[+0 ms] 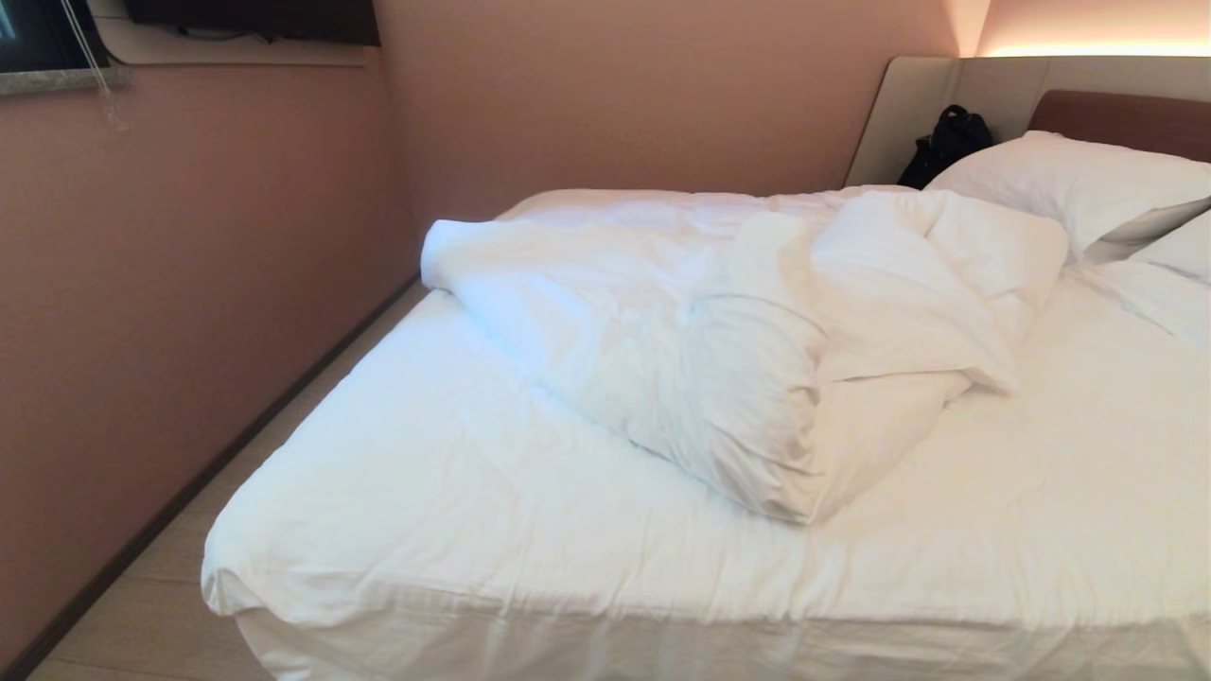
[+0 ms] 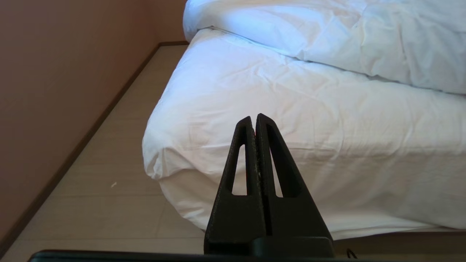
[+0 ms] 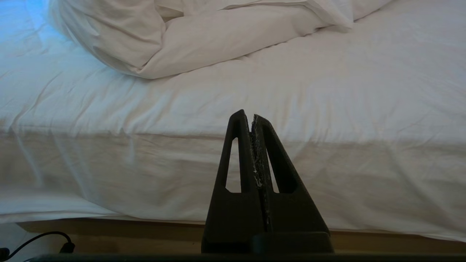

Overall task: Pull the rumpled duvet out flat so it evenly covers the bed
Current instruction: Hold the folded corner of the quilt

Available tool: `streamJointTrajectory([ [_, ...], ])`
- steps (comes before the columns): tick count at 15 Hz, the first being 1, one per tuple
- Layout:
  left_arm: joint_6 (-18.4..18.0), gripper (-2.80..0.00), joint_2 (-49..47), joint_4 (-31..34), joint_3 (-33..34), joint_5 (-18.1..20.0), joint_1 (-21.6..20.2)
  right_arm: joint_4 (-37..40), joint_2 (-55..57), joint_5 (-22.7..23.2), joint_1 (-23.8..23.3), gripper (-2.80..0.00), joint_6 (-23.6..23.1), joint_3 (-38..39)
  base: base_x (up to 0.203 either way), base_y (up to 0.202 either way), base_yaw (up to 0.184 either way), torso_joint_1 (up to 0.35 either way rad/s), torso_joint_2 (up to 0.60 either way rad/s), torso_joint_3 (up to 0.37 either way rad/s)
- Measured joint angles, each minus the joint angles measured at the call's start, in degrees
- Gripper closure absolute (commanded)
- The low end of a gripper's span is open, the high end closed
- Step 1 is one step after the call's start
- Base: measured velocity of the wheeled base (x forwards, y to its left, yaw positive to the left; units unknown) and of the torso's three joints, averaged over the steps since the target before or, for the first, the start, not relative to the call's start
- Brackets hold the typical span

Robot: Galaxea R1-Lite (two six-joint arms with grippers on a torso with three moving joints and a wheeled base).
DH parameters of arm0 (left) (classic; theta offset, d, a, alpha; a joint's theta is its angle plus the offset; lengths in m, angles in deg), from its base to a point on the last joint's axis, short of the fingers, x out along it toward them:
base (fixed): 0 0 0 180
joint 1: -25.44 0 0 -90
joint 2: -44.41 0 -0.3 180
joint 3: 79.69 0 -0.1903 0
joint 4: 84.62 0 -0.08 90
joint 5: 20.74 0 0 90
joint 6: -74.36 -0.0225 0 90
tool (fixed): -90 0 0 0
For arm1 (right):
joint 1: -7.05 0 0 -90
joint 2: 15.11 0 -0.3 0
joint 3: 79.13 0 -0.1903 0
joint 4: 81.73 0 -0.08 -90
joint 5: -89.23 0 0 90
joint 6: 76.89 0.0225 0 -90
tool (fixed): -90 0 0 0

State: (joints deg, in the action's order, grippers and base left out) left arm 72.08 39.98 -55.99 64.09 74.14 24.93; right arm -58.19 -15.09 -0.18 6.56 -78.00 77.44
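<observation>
Both grippers sit off the near long side of the bed [image 1: 530, 530], neither touching anything. Left gripper [image 2: 254, 120]: fingers pressed together, empty, aimed at the bed's foot-end corner nearest the wall [image 1: 189, 284], with bare floor [image 2: 109, 203] beside that corner. Right gripper [image 3: 247, 118]: fingers pressed together too, empty, facing the bed's near long side, further from the wall; a black cable [image 3: 43, 240] lies on the floor below the bed edge there. Neither arm shows in the head view. The near half of the bed is just wrinkled white sheet, uncovered. The duvet [image 1: 757, 340] is bunched in a thick heap across the middle of the bed, one end reaching the wall-side edge, the other folded over on itself toward the headboard end, with a rounded lobe sticking out toward the near long side. Past the heap, pillows [image 1: 1079, 189] lean at the head of the bed against the headboard [image 1: 1126, 118]. A black bag [image 1: 946, 142] sits in the corner beside the pillows, against the padded surround.
</observation>
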Motion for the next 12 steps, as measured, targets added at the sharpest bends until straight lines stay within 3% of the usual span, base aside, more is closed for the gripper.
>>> streamJointTrajectory([
  [3,1.19,0.00,-8.20,-1.60,-4.35,3.54,-0.01,0.01,0.00,0.00,-0.02,0.00,-0.01,-0.01,0.000,0.000,0.000,0.000,0.00,0.000],
  [9,3.11,0.00,-35.08,-15.23,-11.77,13.65,0.00,0.01,0.00,-0.01,-0.04,0.00,0.00,-0.01,0.000,0.000,0.000,0.000,0.00,0.000],
  [12,4.63,0.00,-45.60,-18.98,-17.24,18.87,0.30,0.01,0.00,0.02,-0.02,0.00,0.01,-0.01,0.000,0.000,0.000,0.000,0.00,0.000],
])
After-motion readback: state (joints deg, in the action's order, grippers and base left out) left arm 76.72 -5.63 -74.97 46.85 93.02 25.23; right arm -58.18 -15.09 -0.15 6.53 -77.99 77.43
